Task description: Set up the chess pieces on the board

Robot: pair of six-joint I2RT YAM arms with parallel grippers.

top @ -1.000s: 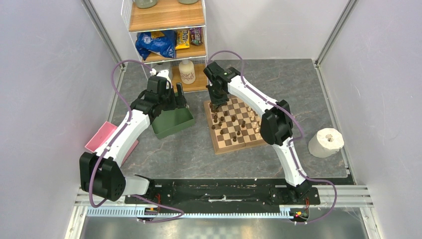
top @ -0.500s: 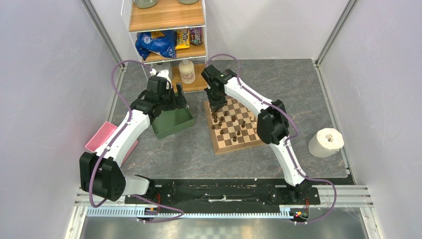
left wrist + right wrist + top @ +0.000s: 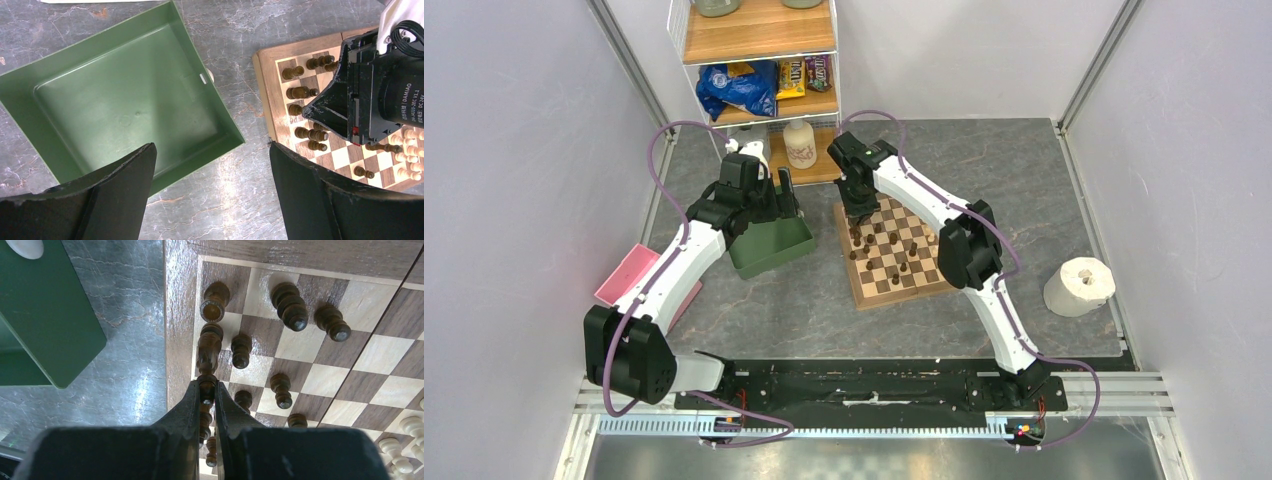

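The board [image 3: 906, 292] lies at mid-table, with dark brown chess pieces [image 3: 289, 305] standing on its left squares and cream pieces [image 3: 413, 427] on its right side. My right gripper [image 3: 207, 390] hangs over the board's left edge column, shut on a dark brown piece [image 3: 207, 380] that stands among other dark ones. The left wrist view shows that gripper [image 3: 325, 111] low over the dark pieces [image 3: 299, 92]. My left gripper [image 3: 211, 150] is open and holds nothing, above the right part of the green tray [image 3: 125, 100].
A small pale round thing [image 3: 208, 76] lies on the table against the tray's right wall. A shelf unit [image 3: 759, 60] with snacks and a bottle [image 3: 800, 145] stands behind. A paper roll [image 3: 1079, 286] sits at the right, a pink pad [image 3: 629, 272] at the left.
My right arm has moved down a little, over the board's left edge, still shut. The left arm has not moved.
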